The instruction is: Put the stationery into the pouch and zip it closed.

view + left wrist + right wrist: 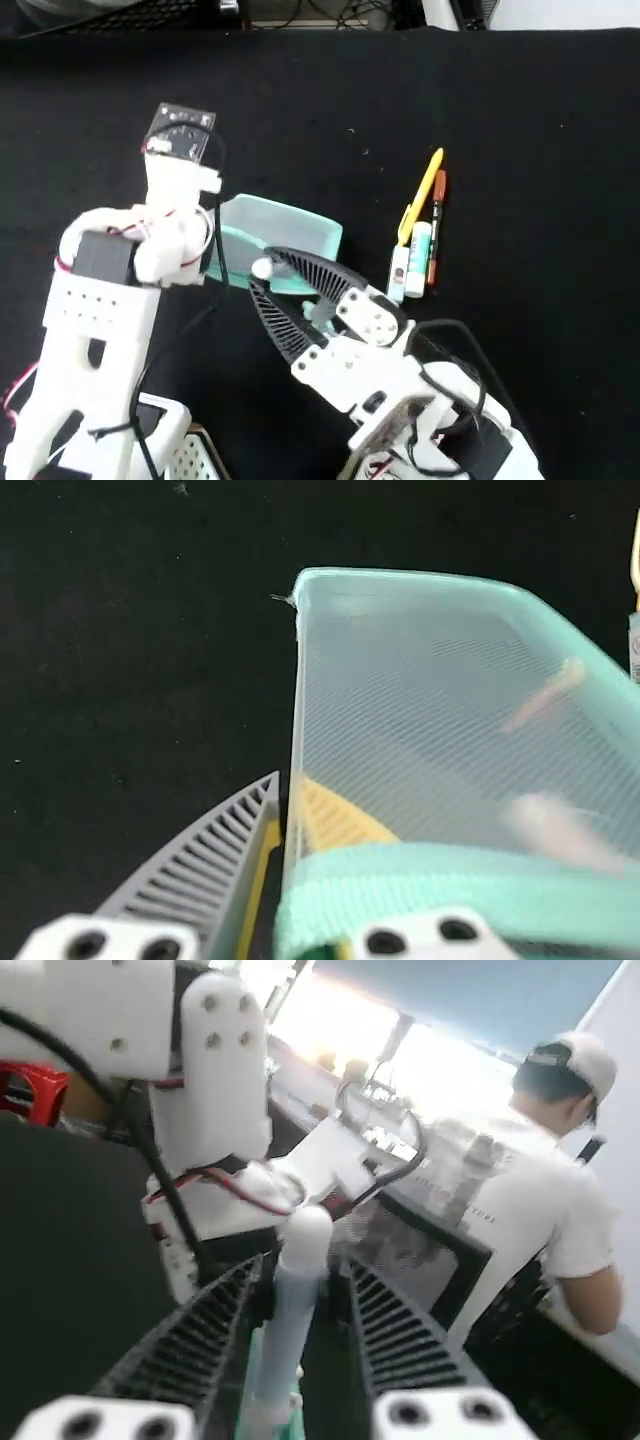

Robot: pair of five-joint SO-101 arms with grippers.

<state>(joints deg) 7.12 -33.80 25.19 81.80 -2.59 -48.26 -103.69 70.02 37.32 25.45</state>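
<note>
Pouch (290, 232) sits clamped in the left gripper (287, 815); the right gripper (298, 1270) pinches a white pen (285, 1330) at its six o'clock edge. Insertion step: next, tip it inside.

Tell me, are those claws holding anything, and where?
The right gripper clamps a white stick around its shaft, below the tip. The left gripper pinches the pouch by its side wall.

Two pale shapes (545, 695) behind the pouch (400, 680) mesh — blurred — cannot be identified.
</note>
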